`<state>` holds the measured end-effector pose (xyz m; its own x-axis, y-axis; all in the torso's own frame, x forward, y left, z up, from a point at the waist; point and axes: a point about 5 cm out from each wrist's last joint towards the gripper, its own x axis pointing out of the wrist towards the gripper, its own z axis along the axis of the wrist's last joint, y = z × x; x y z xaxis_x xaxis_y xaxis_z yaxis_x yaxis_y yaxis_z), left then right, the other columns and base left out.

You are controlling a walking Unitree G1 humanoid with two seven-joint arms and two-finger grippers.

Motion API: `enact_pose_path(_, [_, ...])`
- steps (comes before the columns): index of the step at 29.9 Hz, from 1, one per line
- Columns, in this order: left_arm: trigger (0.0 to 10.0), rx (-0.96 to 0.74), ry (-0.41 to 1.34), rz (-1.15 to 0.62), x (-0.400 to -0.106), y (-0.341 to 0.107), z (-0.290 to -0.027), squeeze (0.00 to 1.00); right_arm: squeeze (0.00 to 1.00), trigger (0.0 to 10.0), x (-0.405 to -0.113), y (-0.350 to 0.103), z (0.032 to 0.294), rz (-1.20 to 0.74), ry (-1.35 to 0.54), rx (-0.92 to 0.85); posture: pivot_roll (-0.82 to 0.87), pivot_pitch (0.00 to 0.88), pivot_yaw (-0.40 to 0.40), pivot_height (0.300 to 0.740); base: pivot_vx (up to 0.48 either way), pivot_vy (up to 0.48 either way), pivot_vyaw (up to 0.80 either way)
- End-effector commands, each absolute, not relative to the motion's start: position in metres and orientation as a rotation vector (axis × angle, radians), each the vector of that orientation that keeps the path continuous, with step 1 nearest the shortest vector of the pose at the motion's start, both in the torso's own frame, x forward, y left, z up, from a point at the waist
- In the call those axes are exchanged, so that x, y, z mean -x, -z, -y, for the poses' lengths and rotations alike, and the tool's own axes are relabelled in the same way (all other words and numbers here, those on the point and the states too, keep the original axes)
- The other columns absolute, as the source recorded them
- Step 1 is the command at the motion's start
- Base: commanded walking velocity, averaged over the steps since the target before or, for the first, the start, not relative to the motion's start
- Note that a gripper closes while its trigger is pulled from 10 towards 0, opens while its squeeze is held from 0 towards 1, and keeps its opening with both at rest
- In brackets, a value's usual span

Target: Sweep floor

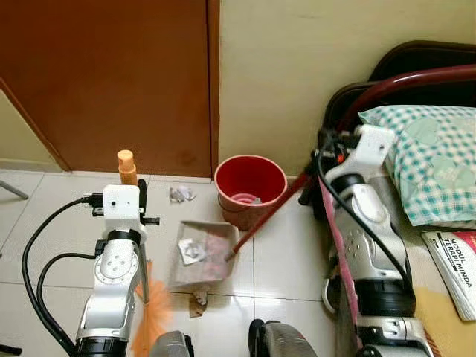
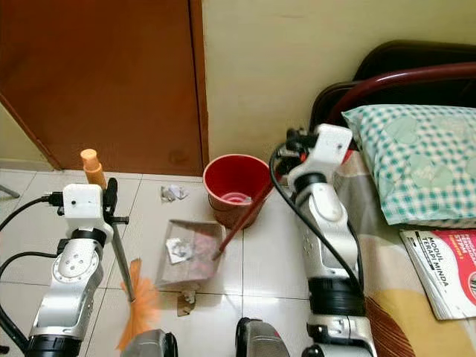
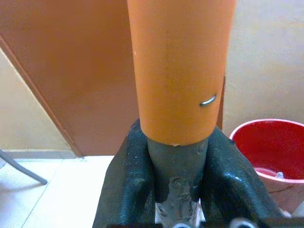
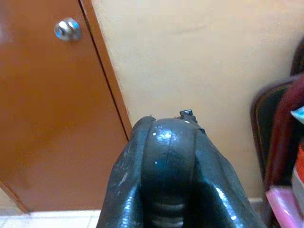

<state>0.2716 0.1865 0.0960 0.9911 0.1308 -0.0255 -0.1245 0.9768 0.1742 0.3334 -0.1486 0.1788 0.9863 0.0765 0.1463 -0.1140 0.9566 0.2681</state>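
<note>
While litter is lying on the dustpan (image 1: 199,255) beside the red bucket (image 1: 250,186), scraps are remaining; left tool (image 3: 175,183) is clamping the broom (image 1: 128,169), right tool (image 4: 164,166) is clasping the dustpan handle (image 1: 271,211).

Brown wooden door (image 1: 104,82) on the left, closed, with a round silver knob (image 4: 67,29). Cream wall (image 1: 312,74) beside it. Pale tiled floor (image 1: 282,260). Bed on the right with a dark red curved frame (image 1: 416,78) at its head. Green-and-white checked pillow (image 1: 431,160) lies on the bed. Red-and-white book (image 1: 455,268) near the pillow, title partly legible, possibly "MODUL". Yellow patterned bedsheet (image 1: 439,312) under the book.
</note>
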Motion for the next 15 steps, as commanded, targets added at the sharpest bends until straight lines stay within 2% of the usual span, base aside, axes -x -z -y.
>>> enact_pose_path(1, [10.0,-0.195,-0.159,-0.055,-0.271,-0.094,-0.192,0.0,0.0,10.0,-0.339,-0.198,0.15,0.19,-0.097,-0.311,-0.01,0.114,-0.044,0.74,0.0,0.0,0.0])
enact_pose_path(15, [10.0,-0.176,-0.152,-0.062,-0.271,-0.092,-0.186,0.0,0.0,10.0,-0.368,-0.28,0.163,0.397,-0.075,-0.388,-0.01,0.123,-0.043,0.74,0.0,0.0,0.0])
